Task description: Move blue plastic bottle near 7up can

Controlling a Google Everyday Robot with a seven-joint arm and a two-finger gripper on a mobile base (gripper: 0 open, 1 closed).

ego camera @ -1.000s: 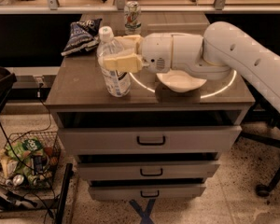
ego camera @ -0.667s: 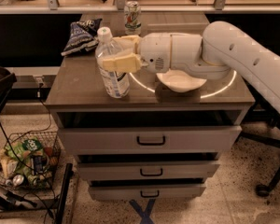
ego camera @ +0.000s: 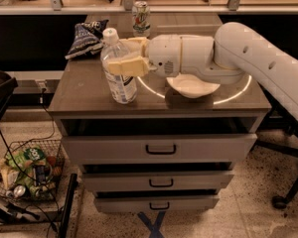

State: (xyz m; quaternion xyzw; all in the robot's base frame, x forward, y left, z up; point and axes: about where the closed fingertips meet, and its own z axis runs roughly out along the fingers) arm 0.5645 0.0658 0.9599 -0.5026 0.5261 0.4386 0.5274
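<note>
my fingers (ego camera: 121,62) are clenched on the blue plastic bottle (ego camera: 120,87), which stands upright at the front of the counter (ego camera: 79,90). the 7up can (ego camera: 140,17) sits well apart at the back edge, with a dark snack bag (ego camera: 86,34) near it. a white bowl (ego camera: 191,86) lies beside the bottle. there are drawers (ego camera: 160,148) below and a wire basket (ego camera: 27,171) on the speckled floor.

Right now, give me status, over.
Gripper shut on blue plastic bottle, front left of cabinet top. 7up can at back edge, apart. Snack bag lies left of can.
</note>
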